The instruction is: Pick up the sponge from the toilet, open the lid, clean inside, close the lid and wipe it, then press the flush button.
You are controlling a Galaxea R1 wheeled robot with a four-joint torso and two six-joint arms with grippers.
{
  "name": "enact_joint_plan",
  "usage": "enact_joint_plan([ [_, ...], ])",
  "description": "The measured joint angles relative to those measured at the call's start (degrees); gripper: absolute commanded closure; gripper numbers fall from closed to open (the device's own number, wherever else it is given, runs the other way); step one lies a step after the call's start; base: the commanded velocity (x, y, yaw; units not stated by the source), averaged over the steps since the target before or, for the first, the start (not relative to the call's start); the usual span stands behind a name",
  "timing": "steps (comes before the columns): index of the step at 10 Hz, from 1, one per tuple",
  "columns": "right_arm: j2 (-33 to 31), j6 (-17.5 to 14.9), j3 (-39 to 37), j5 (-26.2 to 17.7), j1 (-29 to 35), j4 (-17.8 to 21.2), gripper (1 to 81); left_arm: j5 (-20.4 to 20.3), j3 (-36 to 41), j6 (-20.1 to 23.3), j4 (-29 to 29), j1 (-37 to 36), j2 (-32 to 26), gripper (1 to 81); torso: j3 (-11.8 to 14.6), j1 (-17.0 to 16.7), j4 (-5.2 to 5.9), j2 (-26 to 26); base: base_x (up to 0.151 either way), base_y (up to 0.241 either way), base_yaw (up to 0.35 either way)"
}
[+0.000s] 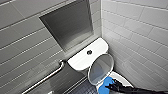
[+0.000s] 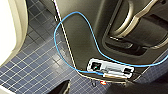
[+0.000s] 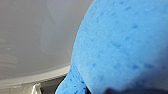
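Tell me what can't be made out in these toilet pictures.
Bowl inside, head view: covered by the sponge and right hand, cut off by the bottom edge.
White surface, right wrist view: sponge blocks it; toilet part unclear.
Flush button, head view: too small for detail.

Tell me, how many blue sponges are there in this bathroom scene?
1. The sponge is over the bowl of the toilet, in front of the raised lid, held by the right pincer. Another could be hidden inside the bowl.
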Motion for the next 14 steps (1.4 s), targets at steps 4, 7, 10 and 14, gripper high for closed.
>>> enact_joint_plan([
  [4, 3.6, 0.0, -2.9, 0.3, -2.9, -0.1, 81.1, 0.0, 0.0, 0.0, 0.0, -0.1, 0.0, 1.0, 0.0, 0.0, 0.00, 0.0, 0.000, 0.000, 0.000],
  [7, 4.0, -0.1, -3.0, 1.2, -6.0, -0.7, 81.1, 0.0, 0.0, 0.0, 0.0, -0.1, 0.0, 1.0, 0.0, 0.0, 0.00, 0.0, 0.000, 0.000, 0.000],
  [10, 2.7, -0.1, -2.0, 3.6, -8.4, -0.8, 81.1, 0.0, 0.0, 0.0, 0.0, -0.1, 0.0, 1.0, 0.0, 0.0, 0.00, 0.0, 0.000, 0.000, 0.000],
  [14, -2.3, -0.1, 3.0, 4.9, -11.0, -0.8, 81.1, 0.0, 0.0, 0.0, 0.0, -0.1, 0.0, 1.0, 0.0, 0.0, 0.00, 0.0, 0.000, 0.000, 0.000],
])
